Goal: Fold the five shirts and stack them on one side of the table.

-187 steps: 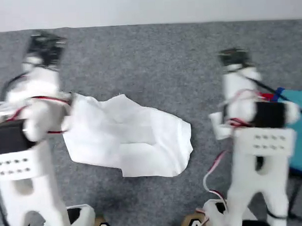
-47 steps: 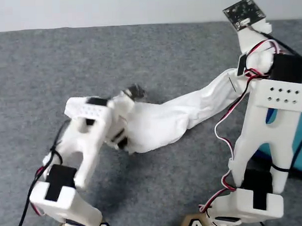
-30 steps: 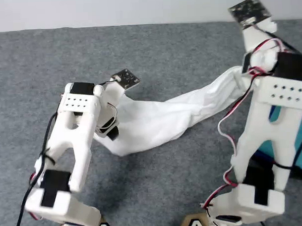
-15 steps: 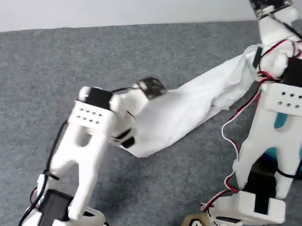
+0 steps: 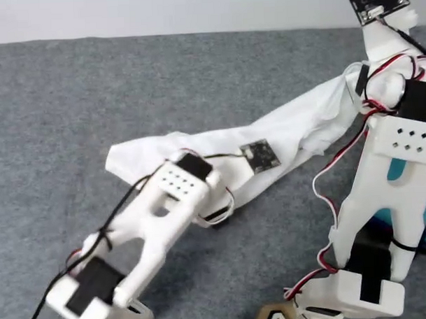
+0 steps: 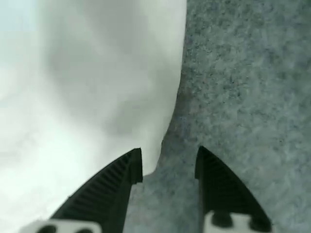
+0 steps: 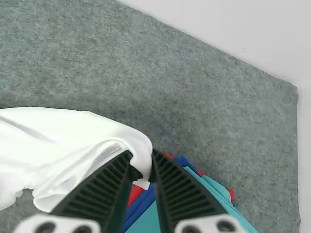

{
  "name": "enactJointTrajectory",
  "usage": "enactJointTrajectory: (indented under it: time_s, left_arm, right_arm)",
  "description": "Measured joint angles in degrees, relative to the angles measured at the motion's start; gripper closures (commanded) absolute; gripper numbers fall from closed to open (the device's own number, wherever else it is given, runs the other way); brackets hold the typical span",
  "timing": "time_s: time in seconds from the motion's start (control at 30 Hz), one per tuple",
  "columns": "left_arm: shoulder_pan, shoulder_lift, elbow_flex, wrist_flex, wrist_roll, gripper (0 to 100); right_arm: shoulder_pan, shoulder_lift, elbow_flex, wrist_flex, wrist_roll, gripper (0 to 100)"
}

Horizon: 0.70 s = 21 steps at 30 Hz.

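Two hands work one white shirt. The right hand [image 7: 141, 164] is clamped shut on a corner of the shirt [image 7: 68, 136], with cloth pinched between its ribbed fingers. It holds that corner off the bench [image 5: 91, 87] near the right edge, just above a stack [image 7: 204, 208] of folded shirts in teal, blue and red.

The left hand [image 6: 168, 161] is parted and grips nothing. One finger sits over the cloth and the other over bare grey surface, so the shirt's hem runs between them. That straddle suggests it is lined up to close on the hem.

From the raised corner the shirt sags in a rumpled band down toward the middle of the bench. Its far end lies flat, pointing toward the left edge. Holding one corner high likely draws the cloth out long, which gives the other hand a clean edge to take.

The pile at the right edge looks like the chosen side for stacking. How many shirts it holds cannot be told. The white shirt is not yet folded, and the loose cloth could bunch or slip from a shallow pinch.
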Motion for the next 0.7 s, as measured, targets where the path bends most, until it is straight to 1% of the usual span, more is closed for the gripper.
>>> enactJointTrajectory:
  time_s: [0.2, 0.33, 0.4, 0.53, 0.7]
  left_arm:
    - [0.0, 10.3, -4.9, -0.8, 1.4, 83]
    - [-1.1, 14.3, -6.9, -3.6, 4.1, 95]
    - [-2.3, 14.3, -8.2, -4.0, 5.1, 100]
    - [-4.0, 11.5, -9.1, -2.3, 5.6, 99]
    - [-7.6, 0.7, -9.1, 1.8, 5.6, 99]
  right_arm:
    - [0.0, 0.0, 0.0, 0.3, 0.0, 98.8]
    - [0.0, 0.0, 0.0, 2.5, 0.0, 98.8]
    - [0.0, 0.0, 0.0, 3.2, 0.0, 98.8]
    - [0.0, 0.0, 0.0, 3.2, 0.0, 98.8]
    - [0.0, -1.9, 0.0, 3.2, 0.0, 98.8]
